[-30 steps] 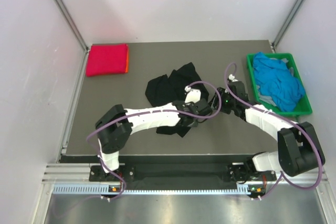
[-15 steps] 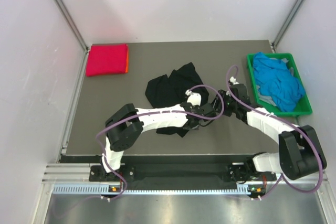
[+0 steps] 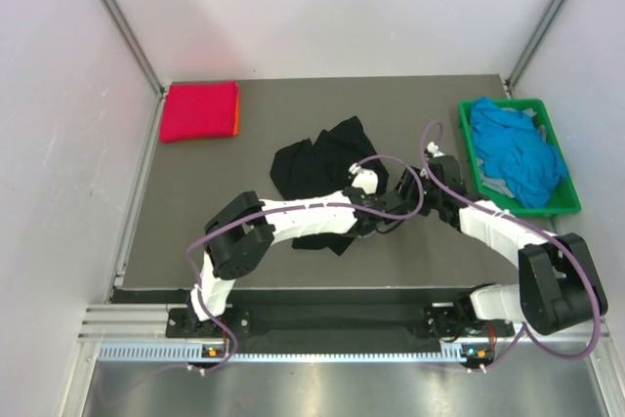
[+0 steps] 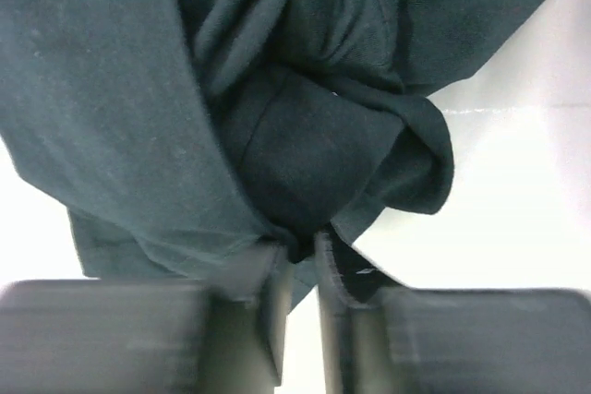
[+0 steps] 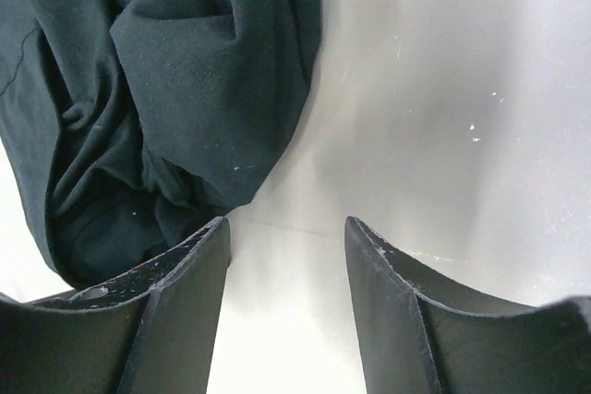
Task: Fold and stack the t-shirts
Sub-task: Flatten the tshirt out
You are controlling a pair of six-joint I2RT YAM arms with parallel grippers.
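A crumpled black t-shirt [image 3: 317,168] lies mid-table. My left gripper [image 3: 377,208] is at its near right edge. In the left wrist view the jaws [image 4: 300,256] stand almost together, with a fold of the black cloth [image 4: 305,136] pinched between the tips. Just right of it my right gripper [image 3: 415,188] hangs low over the table. Its fingers [image 5: 286,237] are open over bare surface, the left one beside the shirt's hem [image 5: 166,89]. A folded magenta-red t-shirt [image 3: 199,110] lies on an orange one [image 3: 236,116] at the far left. Bright blue t-shirts [image 3: 513,153] are piled in the crate.
The green plastic crate [image 3: 547,210] stands at the table's right edge. White walls with metal rails close in the left, far and right sides. Both arms' purple cables loop over the table's near middle.
The left gripper has slid a little to the right along the shirt's edge, and its jaws have closed in on the cloth. The right arm has barely moved.
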